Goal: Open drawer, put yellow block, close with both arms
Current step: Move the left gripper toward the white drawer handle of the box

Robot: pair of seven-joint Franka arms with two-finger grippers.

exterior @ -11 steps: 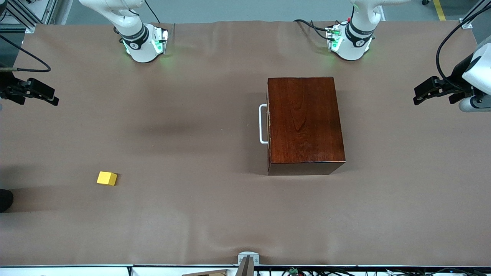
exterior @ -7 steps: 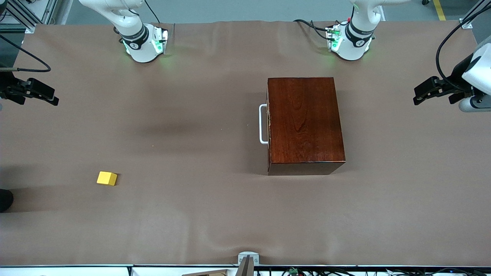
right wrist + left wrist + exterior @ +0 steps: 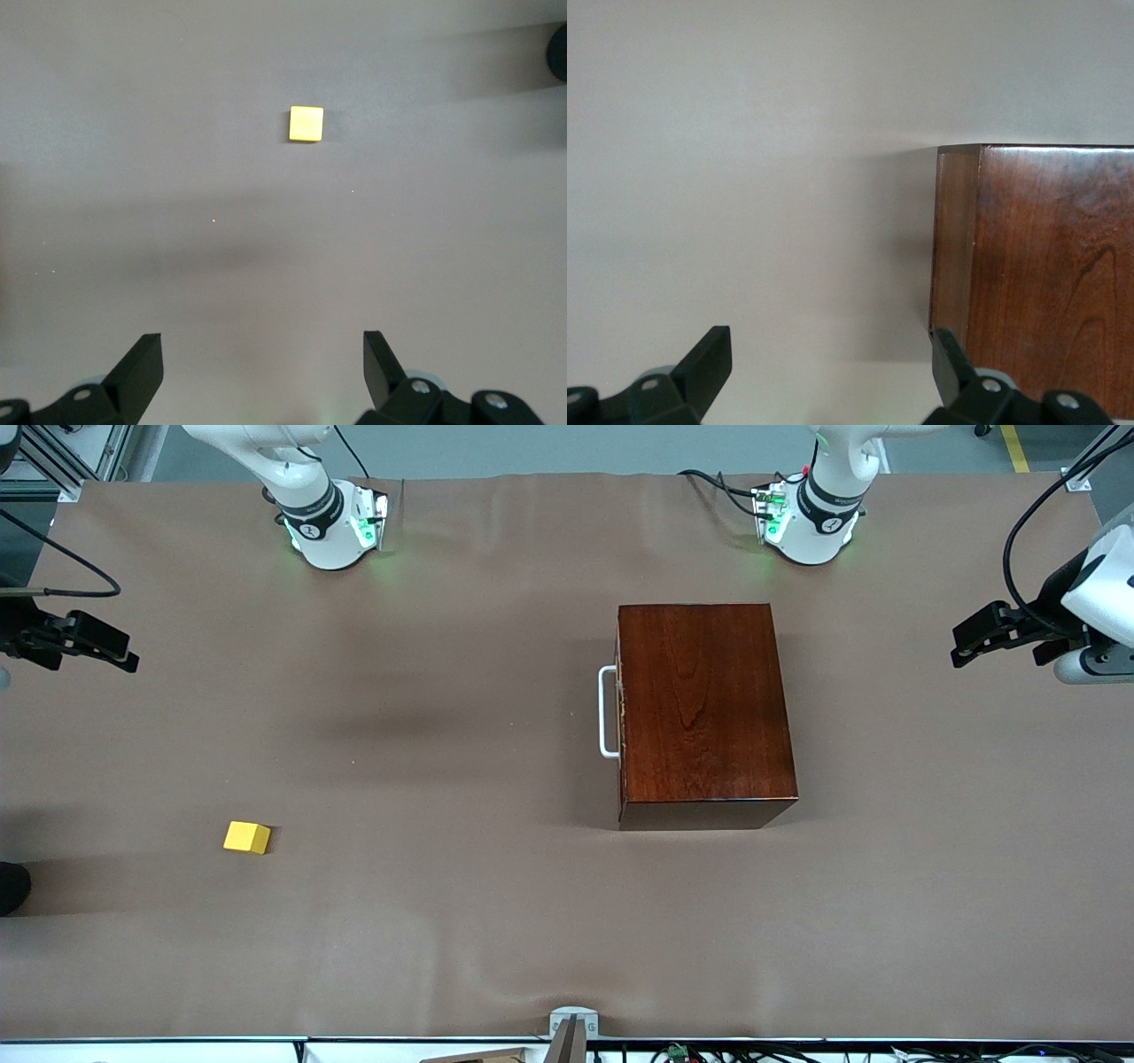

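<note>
- My left gripper (image 3: 967,644) hangs over the bench (image 3: 478,921) at the left arm's end, fingers spread apart, holding nothing.
- My right gripper (image 3: 120,657) hangs over the right arm's end, fingers likewise apart and empty.
- The drawer (image 3: 620,710) sits shut in its dark wooden box (image 3: 704,713), white handle (image 3: 606,711) facing the right arm's end.
- The yellow block (image 3: 246,837) lies on the bench, well apart from the box and nearer the front camera.

No readable text, labels, brand names, numbers or signs appear in any view; the small marks on the arm bases cannot be made out.
</note>
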